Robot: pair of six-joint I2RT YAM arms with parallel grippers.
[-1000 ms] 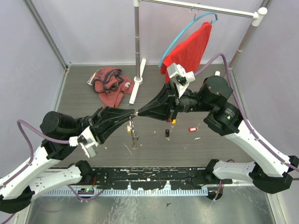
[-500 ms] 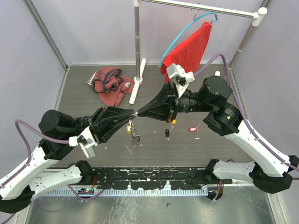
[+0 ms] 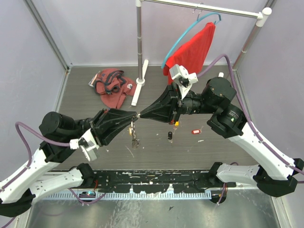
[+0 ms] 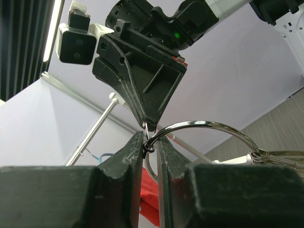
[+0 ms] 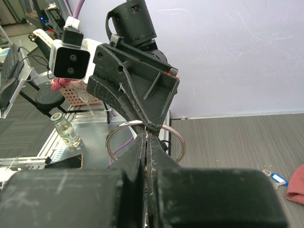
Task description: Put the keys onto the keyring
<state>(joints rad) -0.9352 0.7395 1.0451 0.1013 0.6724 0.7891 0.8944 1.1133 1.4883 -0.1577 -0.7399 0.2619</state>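
Observation:
The keyring is held in the air between both grippers, and it also shows in the right wrist view. My left gripper is slightly open around its wire and closing, tip to tip with my right gripper. Several keys hang from the ring. My right gripper is shut on the thin silver wire of the ring, facing the left gripper. Loose keys lie on the table: a yellow tag, a black tag, a red tag and a blue tag.
A clothes rack pole stands at the back with a red cloth on a blue hanger. A red-brown garment heap and a white stick lie at the back left.
The keys hanging under the ring have swung slightly to the left. Both grippers hold almost still, tip to tip.

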